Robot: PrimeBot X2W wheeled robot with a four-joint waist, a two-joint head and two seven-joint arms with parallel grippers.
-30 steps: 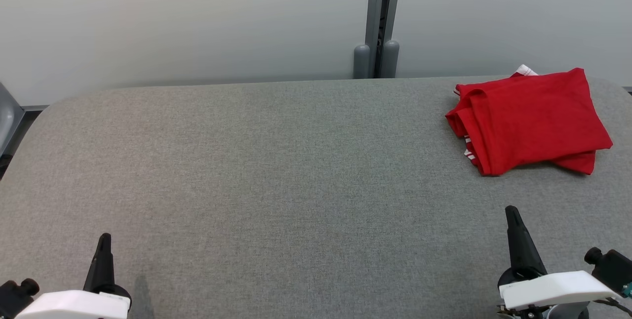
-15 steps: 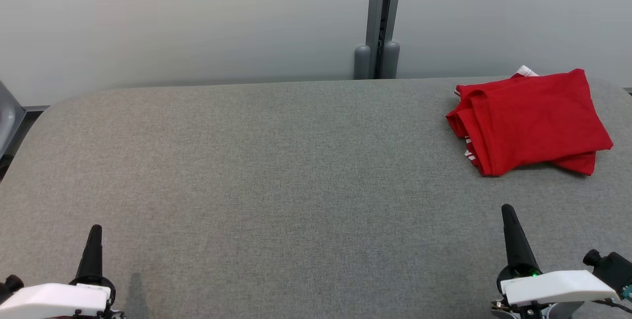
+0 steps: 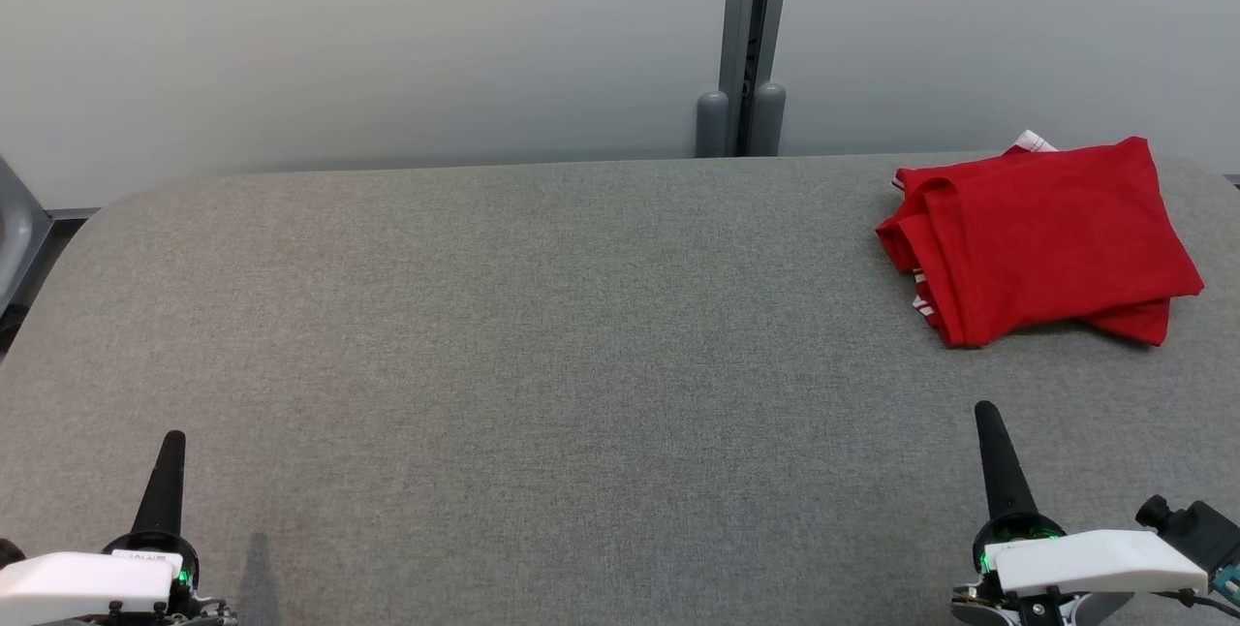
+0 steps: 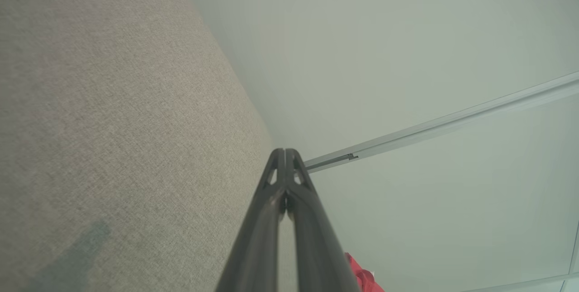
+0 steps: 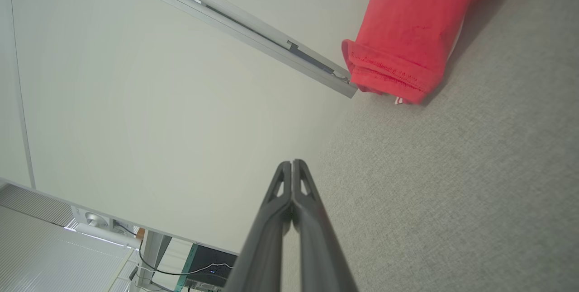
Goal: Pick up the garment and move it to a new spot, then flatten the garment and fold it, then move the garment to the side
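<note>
The garment [image 3: 1041,238] is a red shirt with white-striped trim, folded into a compact bundle at the far right of the grey fabric table [image 3: 542,335]. Its hemmed edge also fills the upper right of the right wrist view as the garment [image 5: 411,34], and a red scrap of the garment [image 4: 362,278] peeks out low in the left wrist view. My right gripper [image 3: 986,411] is shut and empty, near the front right, well short of the bundle. At the front left corner my left gripper [image 3: 173,438] is shut too, holding nothing.
A pale wall runs behind the table, with a grey vertical post [image 3: 744,45] at its middle. The table's rounded corners fall away at far left and far right. A grey object [image 3: 15,229] stands off the left edge.
Both grippers have shifted slightly to the left; the left one also rose a little. The garment lies unmoved.
</note>
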